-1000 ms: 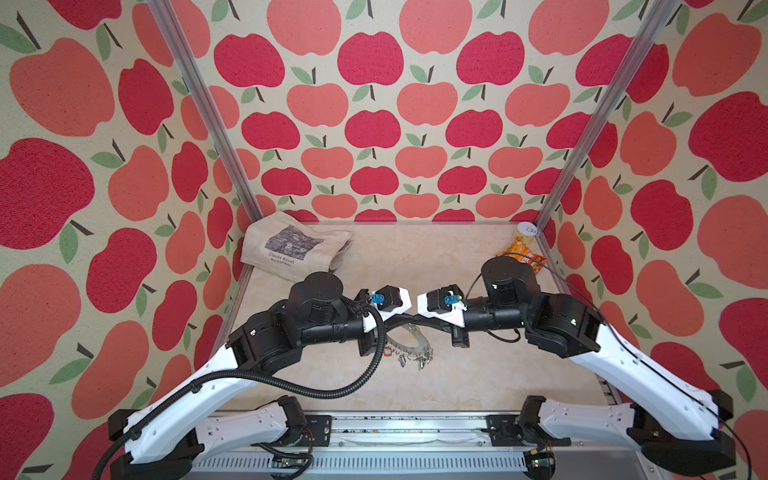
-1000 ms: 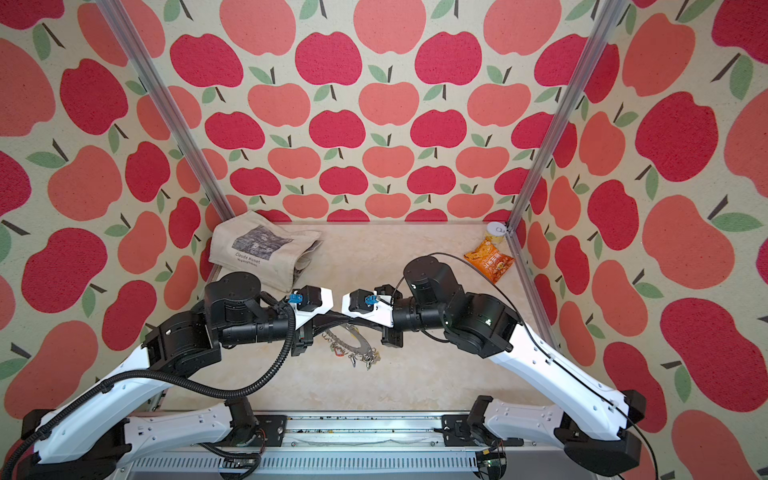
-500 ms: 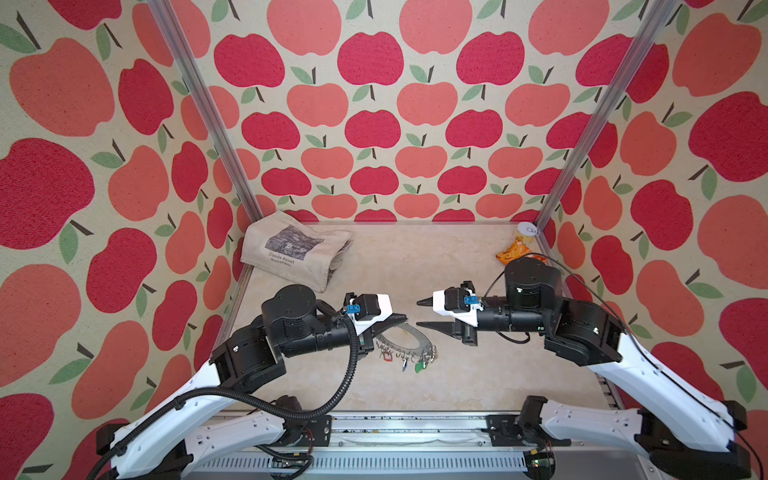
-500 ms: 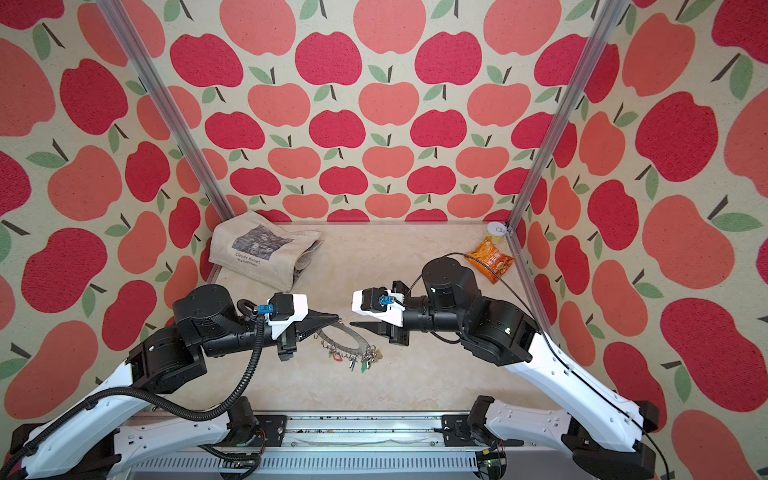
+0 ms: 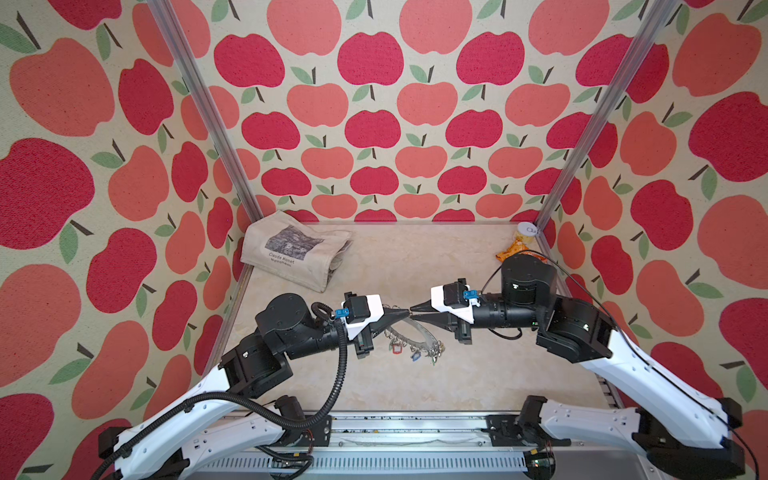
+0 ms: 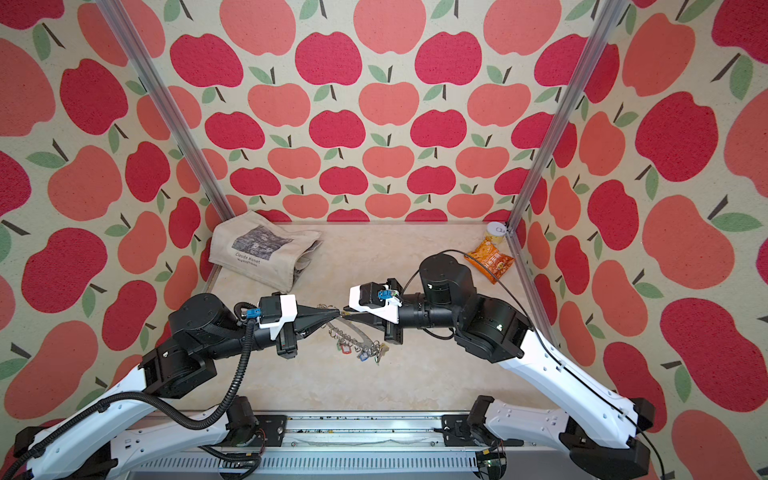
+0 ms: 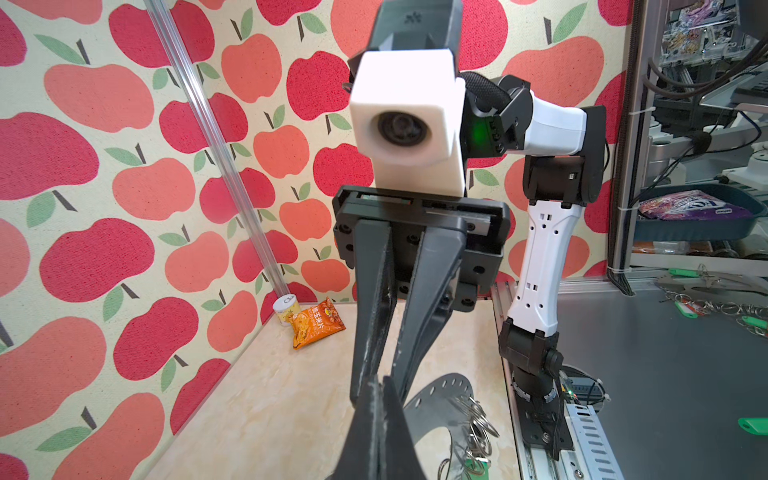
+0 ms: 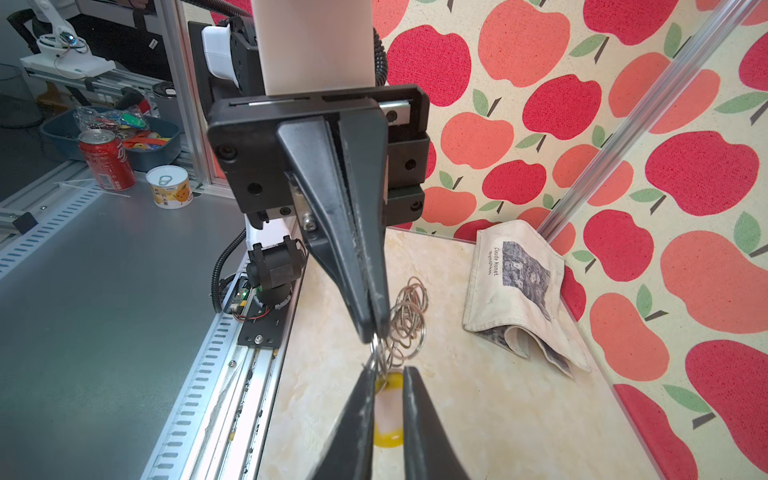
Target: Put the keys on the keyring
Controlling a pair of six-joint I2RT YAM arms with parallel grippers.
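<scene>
The grey keyring (image 5: 422, 332) (image 6: 357, 330) (image 7: 440, 399) sits mid-table, tilted, with one end up at the two gripper tips. Keys with red (image 5: 397, 348), blue (image 5: 414, 356) and green (image 7: 473, 467) tags dangle from its wire loops. My left gripper (image 5: 407, 312) (image 7: 376, 380) (image 8: 374, 332) is shut on a wire loop at the raised end. Tip to tip with it, my right gripper (image 5: 413, 315) (image 8: 388, 370) has its jaws a narrow gap apart. A yellow key tag (image 8: 388, 415) lies lengthwise in that gap. The key's metal blade is hidden.
A folded printed tote bag (image 5: 297, 249) lies at the back left. An orange snack packet (image 6: 489, 262) and a small can (image 5: 527, 232) sit in the back right corner. Apple-print walls close three sides. The arms' mounting rail (image 5: 415, 428) runs along the front.
Half a second ago the grippers had drawn apart, the right one open. Now they meet tip to tip again and the right jaws have narrowed onto the yellow tag. The left stayed shut.
</scene>
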